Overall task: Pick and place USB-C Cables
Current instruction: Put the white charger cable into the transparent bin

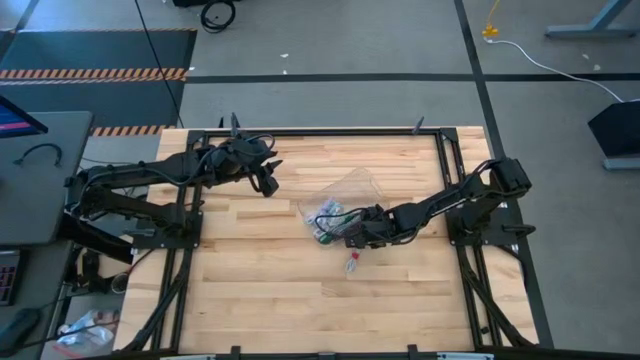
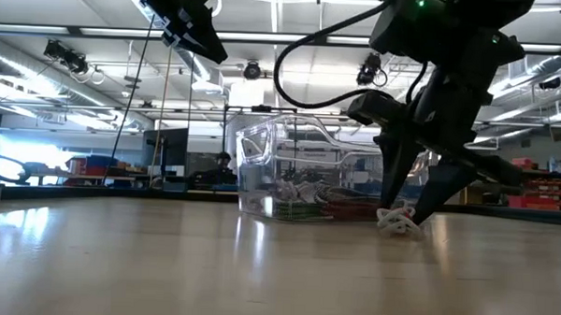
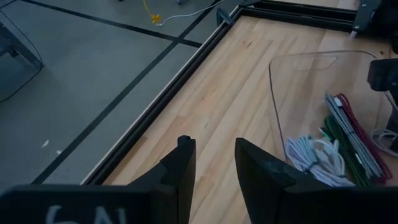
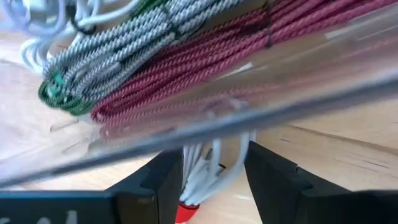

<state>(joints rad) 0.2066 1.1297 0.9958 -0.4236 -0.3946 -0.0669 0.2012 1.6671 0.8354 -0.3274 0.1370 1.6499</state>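
Note:
A clear plastic tray [image 1: 352, 188] stands mid-table and holds several coiled cable bundles: white [image 3: 314, 158], green [image 3: 337, 135] and maroon [image 4: 205, 68]. A white bundle with a red tie [image 1: 352, 263] lies on the table by the tray's near side; it also shows in the low view [image 2: 397, 220]. My right gripper [image 4: 214, 186] is open and points down just over this bundle, one finger on either side of its white strands [image 4: 208, 168]. My left gripper [image 1: 268, 187] hangs empty and slightly open above the table, left of the tray.
The tray's clear wall [image 4: 261, 115] stands right in front of my right fingers. Bare wooden tabletop [image 1: 260, 290] spreads near and left of the tray. A black frame rail [image 3: 155, 106] runs along the table's far edge.

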